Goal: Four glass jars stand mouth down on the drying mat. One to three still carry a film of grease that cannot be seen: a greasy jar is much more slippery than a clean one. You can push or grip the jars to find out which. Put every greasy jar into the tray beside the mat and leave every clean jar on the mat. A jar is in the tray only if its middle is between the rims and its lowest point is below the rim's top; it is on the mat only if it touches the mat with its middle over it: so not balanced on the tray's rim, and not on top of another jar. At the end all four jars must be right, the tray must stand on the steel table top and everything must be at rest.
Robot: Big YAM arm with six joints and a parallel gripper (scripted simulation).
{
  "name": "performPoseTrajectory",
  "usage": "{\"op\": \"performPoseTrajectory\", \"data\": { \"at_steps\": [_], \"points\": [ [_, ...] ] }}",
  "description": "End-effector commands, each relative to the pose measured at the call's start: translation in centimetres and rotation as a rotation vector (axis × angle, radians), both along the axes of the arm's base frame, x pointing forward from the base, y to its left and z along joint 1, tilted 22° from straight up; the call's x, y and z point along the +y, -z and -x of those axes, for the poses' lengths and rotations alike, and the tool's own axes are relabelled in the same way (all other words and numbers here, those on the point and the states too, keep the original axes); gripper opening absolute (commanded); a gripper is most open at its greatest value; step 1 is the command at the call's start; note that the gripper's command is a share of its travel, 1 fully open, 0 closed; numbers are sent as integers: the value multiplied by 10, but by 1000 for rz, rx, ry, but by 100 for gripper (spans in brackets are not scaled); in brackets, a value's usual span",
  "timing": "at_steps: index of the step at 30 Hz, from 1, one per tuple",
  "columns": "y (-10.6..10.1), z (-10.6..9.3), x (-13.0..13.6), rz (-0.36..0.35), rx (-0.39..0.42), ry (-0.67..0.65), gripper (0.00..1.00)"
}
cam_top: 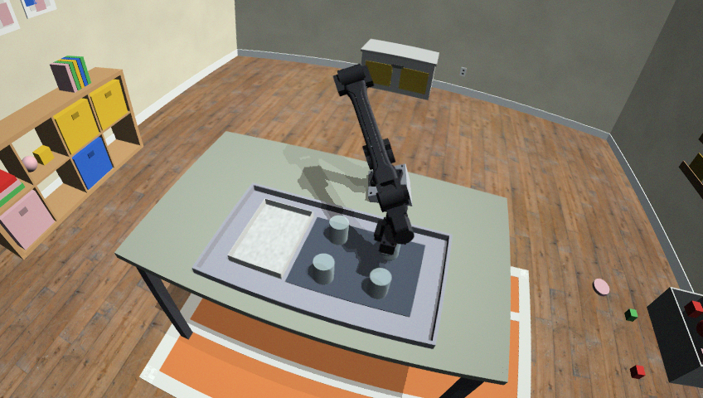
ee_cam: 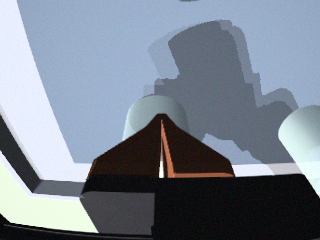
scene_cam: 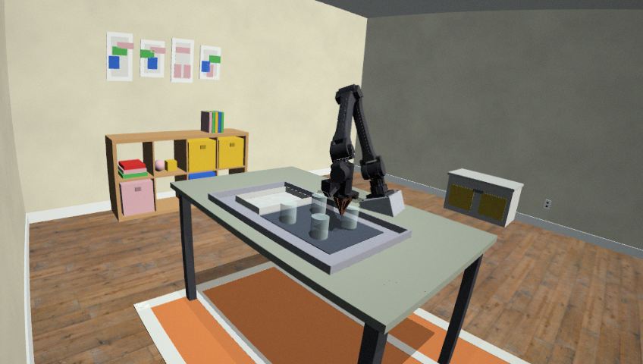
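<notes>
My gripper (scene_cam: 341,213) (ee_cam: 161,120) is shut and empty. Its tips are close by the back right jar (cam_top: 390,254) (scene_cam: 350,219) (ee_cam: 142,114), overlapping it in the wrist view; I cannot tell whether they touch. In the top view the gripper hides part of that jar. The back left jar (cam_top: 338,230) (scene_cam: 318,202) (ee_cam: 306,135), front left jar (cam_top: 322,269) (scene_cam: 288,212) and front right jar (cam_top: 380,283) (scene_cam: 319,227) stand upright on the dark mat (cam_top: 411,276) (scene_cam: 352,239) (ee_cam: 100,75). The white tray (cam_top: 256,267) (scene_cam: 248,205) is empty, left of the mat.
The steel top (cam_top: 431,276) (scene_cam: 360,249) has a raised rim around the mat and tray. It lies on a green table (cam_top: 473,295) (scene_cam: 433,252). The arm reaches over the back rim, and its shadow falls between the jars.
</notes>
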State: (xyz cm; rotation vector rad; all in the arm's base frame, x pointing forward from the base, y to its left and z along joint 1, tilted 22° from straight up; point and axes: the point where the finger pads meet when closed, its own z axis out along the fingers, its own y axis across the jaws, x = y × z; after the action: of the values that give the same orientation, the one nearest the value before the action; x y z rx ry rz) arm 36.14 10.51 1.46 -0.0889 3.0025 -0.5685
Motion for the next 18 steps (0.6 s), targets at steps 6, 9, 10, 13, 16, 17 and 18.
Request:
{"op": "performPoseTrajectory", "data": {
  "at_steps": [6,9,10,13,16,17,18],
  "points": [
    [-1,4,3,-2,-11,1,0],
    [-1,4,3,-2,-11,1,0],
    [-1,4,3,-2,-11,1,0],
    [-1,4,3,-2,-11,1,0],
    [-1,5,3,-2,-11,1,0],
    [-1,5,3,-2,-11,1,0],
    [0,5,3,-2,-11,1,0]
  ]
}}
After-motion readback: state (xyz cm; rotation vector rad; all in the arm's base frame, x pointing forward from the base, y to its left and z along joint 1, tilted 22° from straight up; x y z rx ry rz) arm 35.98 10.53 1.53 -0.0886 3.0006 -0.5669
